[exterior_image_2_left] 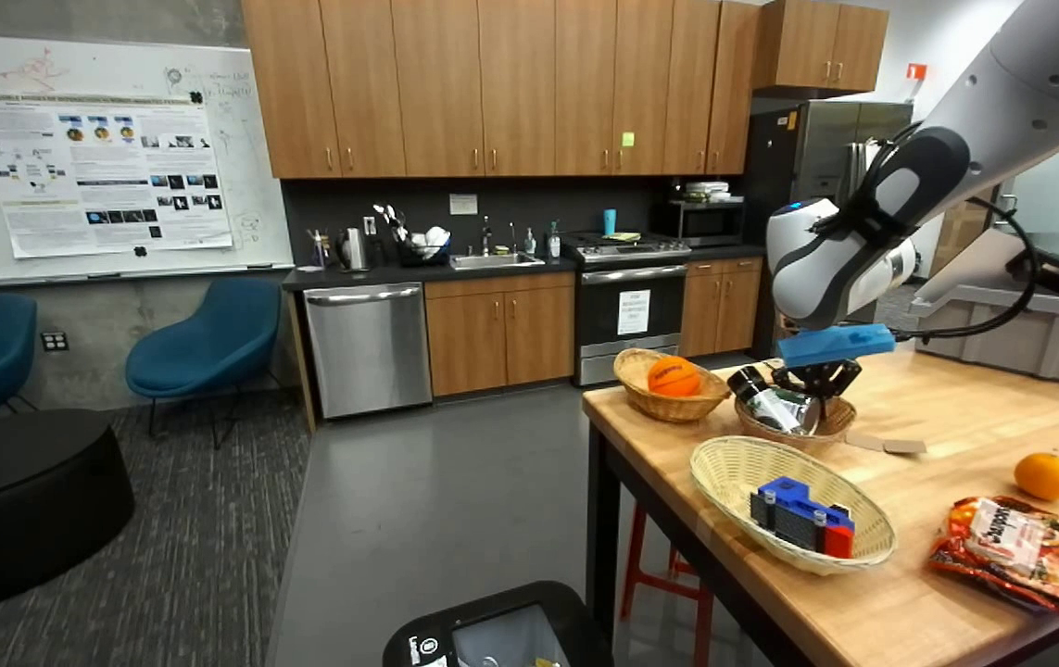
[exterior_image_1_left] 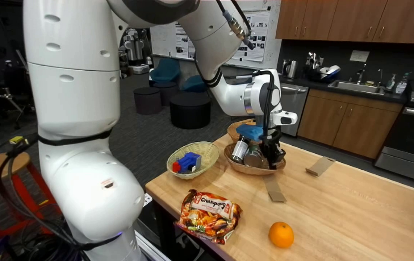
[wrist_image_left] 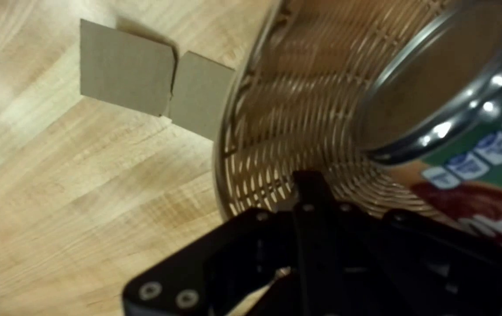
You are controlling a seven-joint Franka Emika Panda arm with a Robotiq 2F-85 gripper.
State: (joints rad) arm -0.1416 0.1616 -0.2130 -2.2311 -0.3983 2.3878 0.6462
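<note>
Nearest us, our black metal tool (wrist_image_left: 307,175) points, clenched, into the brown oval wicker basket (wrist_image_left: 279,127); inside that, just right in the wrist view, we see a cylindrical green-and-red-labelled metal can (wrist_image_left: 474,115), its long axis apparently slanting lower-right.

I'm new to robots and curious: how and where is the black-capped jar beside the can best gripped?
Probably by its upper end, just below the black cap, from above. The jar leans with that end raised above the basket, while the can lies close beside its body. The gripper is shut: it would need to open first, then close across the round sides.
</note>
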